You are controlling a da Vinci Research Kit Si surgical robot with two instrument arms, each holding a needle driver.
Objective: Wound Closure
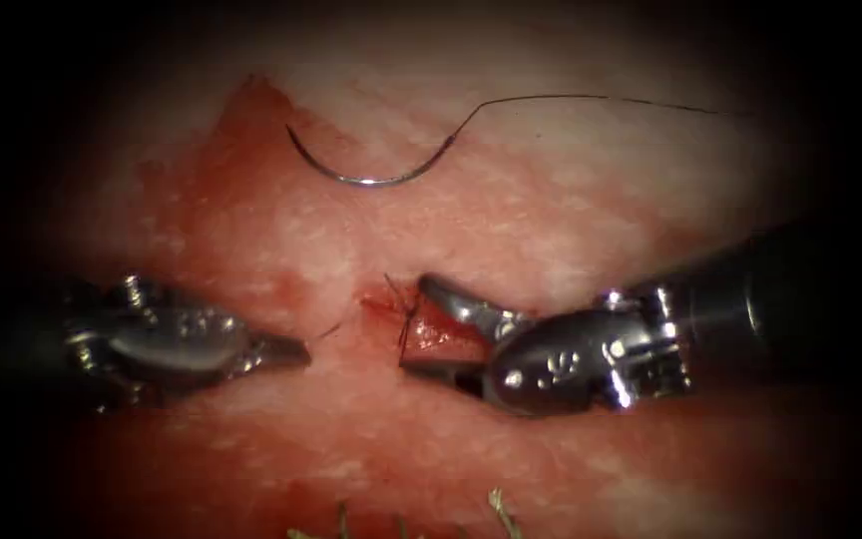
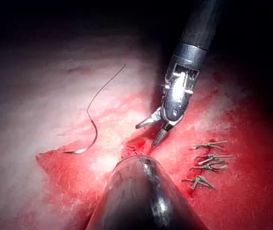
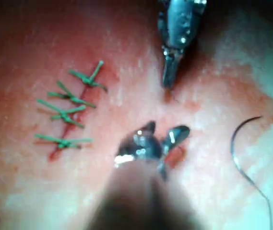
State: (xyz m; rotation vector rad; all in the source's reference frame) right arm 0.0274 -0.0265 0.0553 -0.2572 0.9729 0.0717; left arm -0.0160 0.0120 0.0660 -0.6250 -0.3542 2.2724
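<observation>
Risk of snagging loose thread (image 1: 591, 98): needle (image 1: 371, 175) lying free on tissue (image 1: 571, 200) beyond the cut (image 1: 396, 309), right claw (image 1: 426, 324) open astride the cut, left claw (image 1: 296, 349) closed, holding a short piece of thread.

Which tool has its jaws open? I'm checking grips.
The right tool, at the cut; the left tool is shut, holding a short piece of dark thread. The needle lies free.

the tissue (image 1: 551, 230), wet with red fluid (image 1: 251, 190), carries the curved needle (image 1: 371, 180) lying free in the upper middle of the endoscope frame, its thread (image 1: 591, 98) trailing to the upper right, and knotted stitches (image 3: 69, 110) with cut ends lie along the closed cut.
</observation>
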